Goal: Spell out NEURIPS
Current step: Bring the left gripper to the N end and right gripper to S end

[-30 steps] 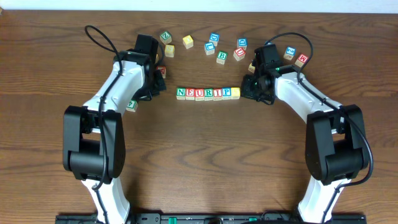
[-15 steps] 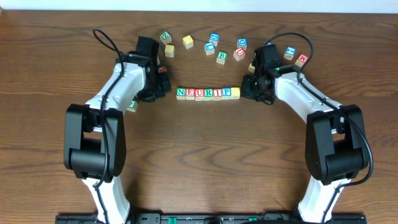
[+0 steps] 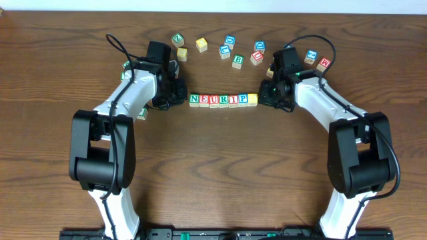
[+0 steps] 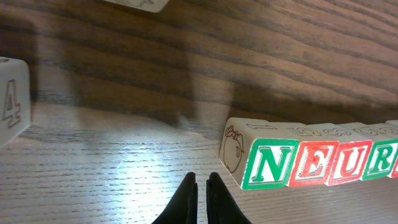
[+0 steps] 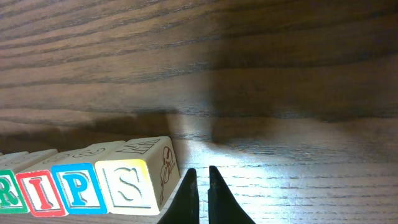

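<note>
A row of letter blocks (image 3: 223, 100) spells NEURIPS in the middle of the table. The green N block (image 4: 267, 163) is its left end. The yellow S block (image 5: 127, 186) is its right end. My left gripper (image 4: 201, 180) is shut and empty, just left of the N block; it also shows in the overhead view (image 3: 177, 98). My right gripper (image 5: 199, 174) is shut and empty, right beside the S block; it also shows in the overhead view (image 3: 265, 98).
Several loose letter blocks lie behind the row, such as a yellow one (image 3: 201, 45), a green one (image 3: 237, 61) and a red one (image 3: 323, 65). A block with a 4 (image 4: 12, 102) lies left of my left gripper.
My left gripper has moved right, closer to the N end of the row. The right arm and the row have not moved.
</note>
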Robot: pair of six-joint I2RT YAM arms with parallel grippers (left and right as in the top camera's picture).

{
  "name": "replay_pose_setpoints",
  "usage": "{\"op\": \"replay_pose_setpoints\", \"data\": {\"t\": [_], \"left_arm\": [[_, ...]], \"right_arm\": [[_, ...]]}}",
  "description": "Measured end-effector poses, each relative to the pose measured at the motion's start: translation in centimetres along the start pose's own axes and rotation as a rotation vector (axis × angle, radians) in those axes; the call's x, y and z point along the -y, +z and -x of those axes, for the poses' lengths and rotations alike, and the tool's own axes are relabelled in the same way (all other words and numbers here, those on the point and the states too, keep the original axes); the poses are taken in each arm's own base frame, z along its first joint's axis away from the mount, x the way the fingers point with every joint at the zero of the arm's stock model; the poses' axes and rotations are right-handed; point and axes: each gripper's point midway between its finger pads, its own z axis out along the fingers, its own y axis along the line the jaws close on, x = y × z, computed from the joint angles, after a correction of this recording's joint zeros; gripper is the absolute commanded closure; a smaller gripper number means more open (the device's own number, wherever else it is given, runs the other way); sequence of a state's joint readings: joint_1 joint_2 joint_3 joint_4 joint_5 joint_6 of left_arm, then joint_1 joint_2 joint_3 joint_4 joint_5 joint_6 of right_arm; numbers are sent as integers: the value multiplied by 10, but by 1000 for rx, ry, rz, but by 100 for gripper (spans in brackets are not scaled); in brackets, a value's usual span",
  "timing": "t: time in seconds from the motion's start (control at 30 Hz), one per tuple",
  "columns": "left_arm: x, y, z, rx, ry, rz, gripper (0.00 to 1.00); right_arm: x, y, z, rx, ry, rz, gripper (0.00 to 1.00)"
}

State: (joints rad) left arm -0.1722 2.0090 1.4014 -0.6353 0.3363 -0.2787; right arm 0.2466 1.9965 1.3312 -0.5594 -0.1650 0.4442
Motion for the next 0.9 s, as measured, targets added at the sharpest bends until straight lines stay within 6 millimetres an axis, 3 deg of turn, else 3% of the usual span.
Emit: {"op": "replay_pose_setpoints", "data": {"t": [0.57,0.9], "left_arm": [[18,5,-10,-20,80,-13,93],[18,5,-10,-22,86,-15,92]], "right_arm": [[0,0,0,0,0,0,98],[0,0,0,1,0,0,99]]}}
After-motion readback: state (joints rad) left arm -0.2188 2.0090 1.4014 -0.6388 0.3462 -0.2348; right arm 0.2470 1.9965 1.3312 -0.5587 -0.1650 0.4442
